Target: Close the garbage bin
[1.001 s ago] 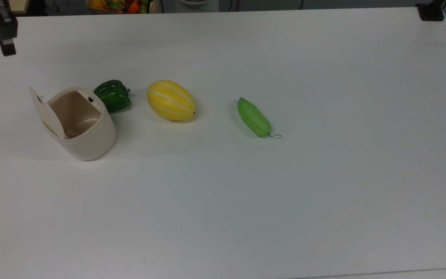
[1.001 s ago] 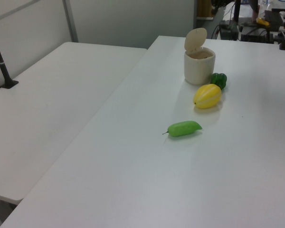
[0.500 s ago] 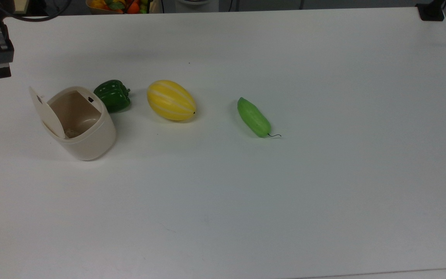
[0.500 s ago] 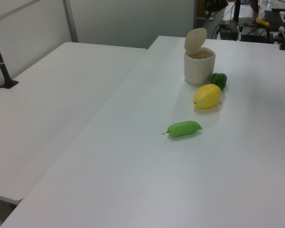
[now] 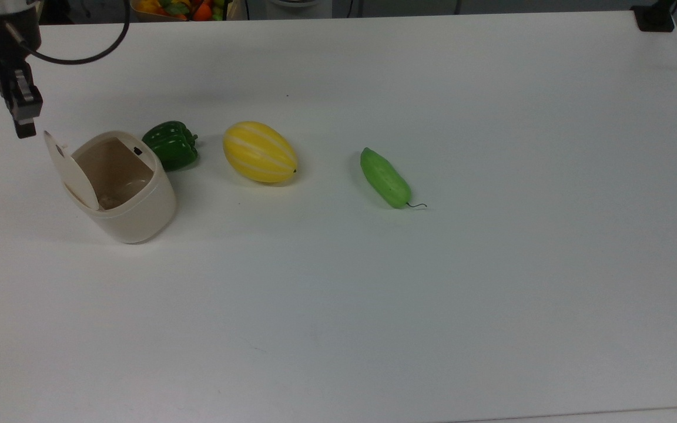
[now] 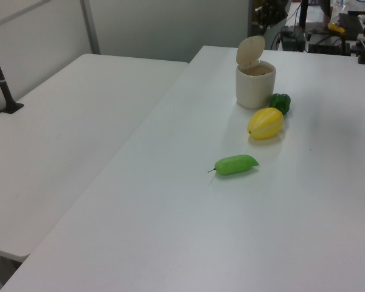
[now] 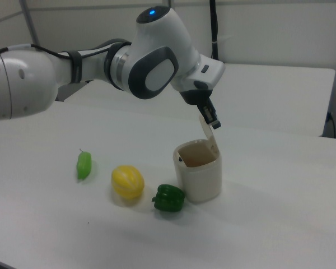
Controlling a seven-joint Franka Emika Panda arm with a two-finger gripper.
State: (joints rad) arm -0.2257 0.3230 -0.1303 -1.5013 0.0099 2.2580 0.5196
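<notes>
The garbage bin [image 5: 124,194] stands open beside the green pepper [image 5: 171,145], lid [image 5: 68,170] upright. The claw [image 5: 23,126] hovers just behind the lid; it is shut and empty. The bin looks light, stiff plastic, so a push near the lid's top edge should swing it shut.

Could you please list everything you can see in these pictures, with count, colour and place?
Bin: one, cream, lid standing open, near the top view's left end of the table.
Pepper: one, dark green, beside the bin.
Melon: one, yellow with pale stripes, to the top view's right of the pepper.
Cucumber: one, light green, farther to the top view's right.
Table: one, white, under everything.
Gripper: one, black, close to the lid's upper edge.
</notes>
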